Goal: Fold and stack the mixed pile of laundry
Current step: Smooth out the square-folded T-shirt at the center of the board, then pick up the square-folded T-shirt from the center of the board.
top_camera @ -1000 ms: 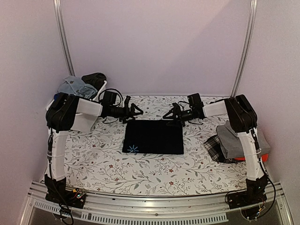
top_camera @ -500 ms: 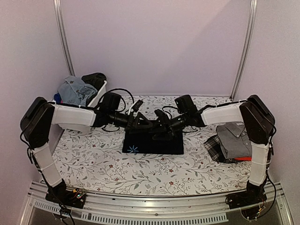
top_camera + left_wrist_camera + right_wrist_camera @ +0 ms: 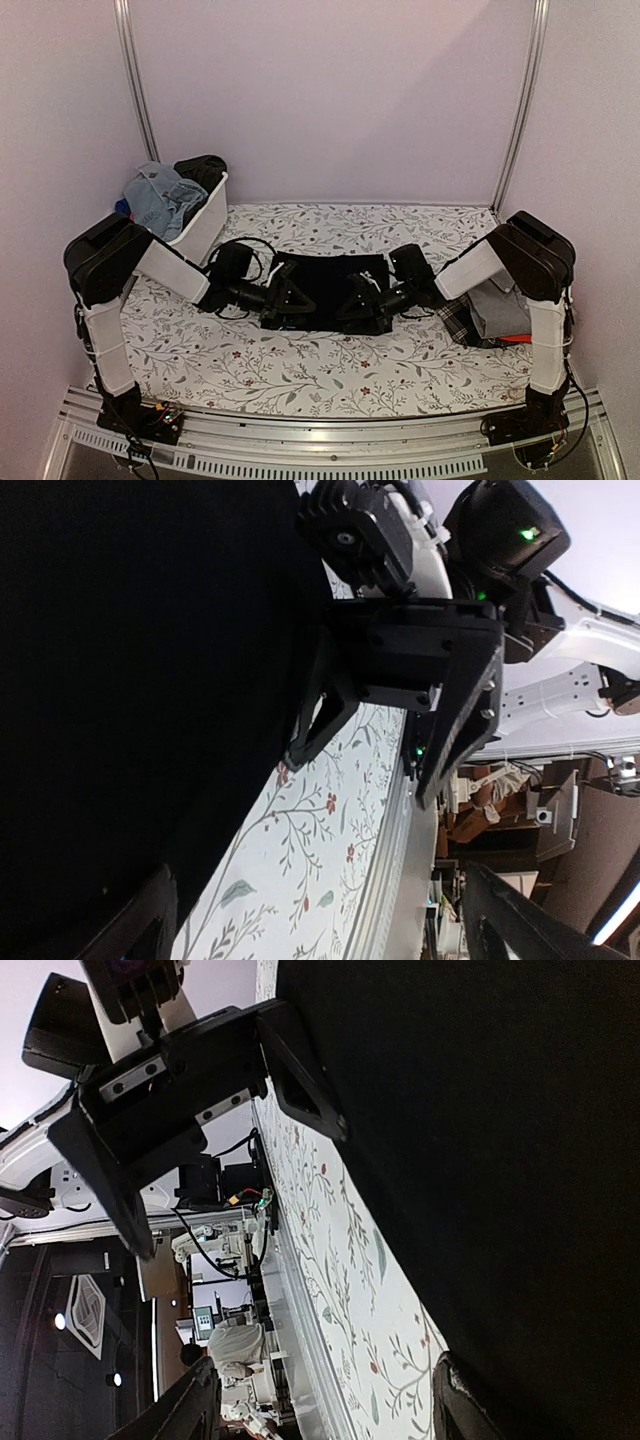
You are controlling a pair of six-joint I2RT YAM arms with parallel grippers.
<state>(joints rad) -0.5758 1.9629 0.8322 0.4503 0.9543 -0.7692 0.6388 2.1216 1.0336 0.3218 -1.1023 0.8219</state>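
A folded black garment (image 3: 325,280) lies flat in the middle of the table. My left gripper (image 3: 290,302) and right gripper (image 3: 362,306) are low at its near edge, facing each other. In the left wrist view the black garment (image 3: 130,680) fills the left side. My left gripper (image 3: 330,930) is open, with one finger (image 3: 140,925) at the cloth's edge. The right wrist view shows the black garment (image 3: 480,1140) on the right. My right gripper (image 3: 325,1410) is open, one finger (image 3: 462,1405) against the cloth. More of the laundry pile (image 3: 165,192) sits in the tub.
A white tub (image 3: 205,222) stands at the back left with denim and dark cloth in it. At the right edge is a stack: grey shirt (image 3: 497,308), plaid cloth (image 3: 458,318), red shirt (image 3: 522,340). The table's metal front rail (image 3: 320,432) runs close by.
Both grippers have come from the garment's far edge over it to its near edge. The left gripper now hides the blue mark on the cloth.
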